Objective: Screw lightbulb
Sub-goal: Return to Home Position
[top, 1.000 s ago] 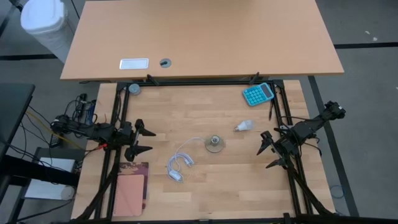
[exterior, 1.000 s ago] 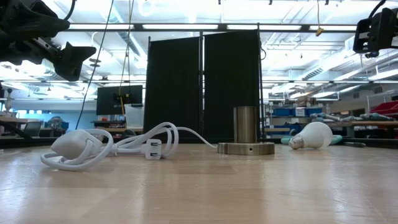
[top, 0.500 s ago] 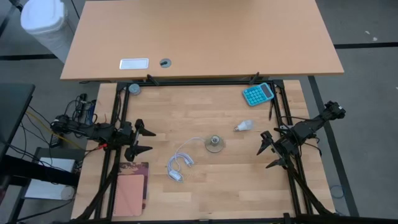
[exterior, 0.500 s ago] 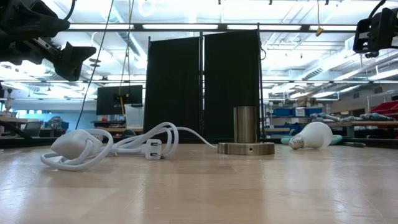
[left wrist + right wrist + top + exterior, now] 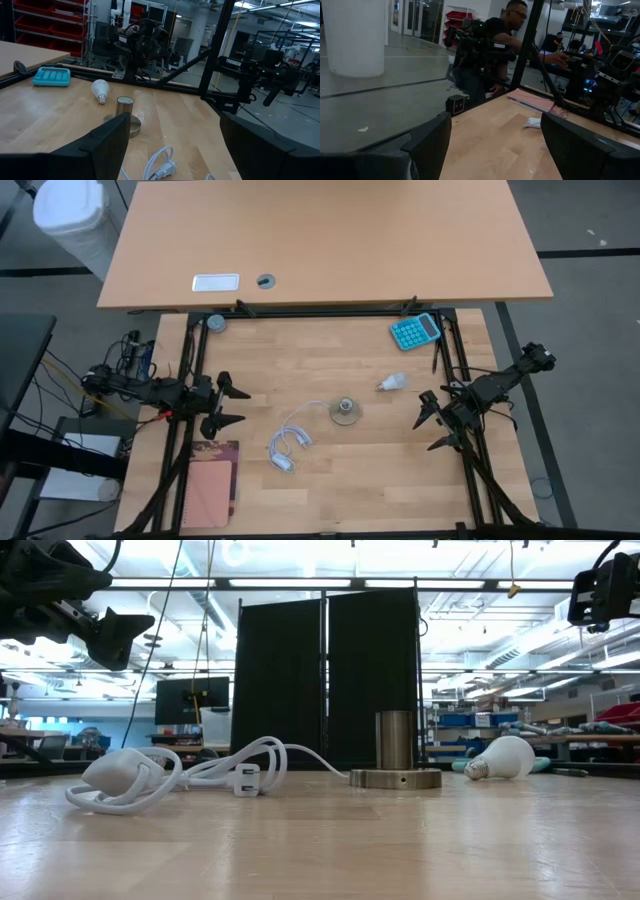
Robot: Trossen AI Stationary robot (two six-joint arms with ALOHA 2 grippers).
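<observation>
The small white lightbulb (image 5: 394,383) lies on its side on the table right of centre; it also shows in the low view (image 5: 503,758) and the left wrist view (image 5: 100,90). The round grey socket (image 5: 346,411) stands upright at the table's middle (image 5: 395,752), its white cord (image 5: 289,444) coiled to its left. My left gripper (image 5: 232,406) is open at the table's left edge. My right gripper (image 5: 433,423) is open at the right edge, right of the bulb. Both are empty.
A teal calculator (image 5: 414,331) lies at the far right of the table. A pink notebook (image 5: 210,483) lies at the near left corner. A person (image 5: 507,30) shows in the room beyond the table in the right wrist view.
</observation>
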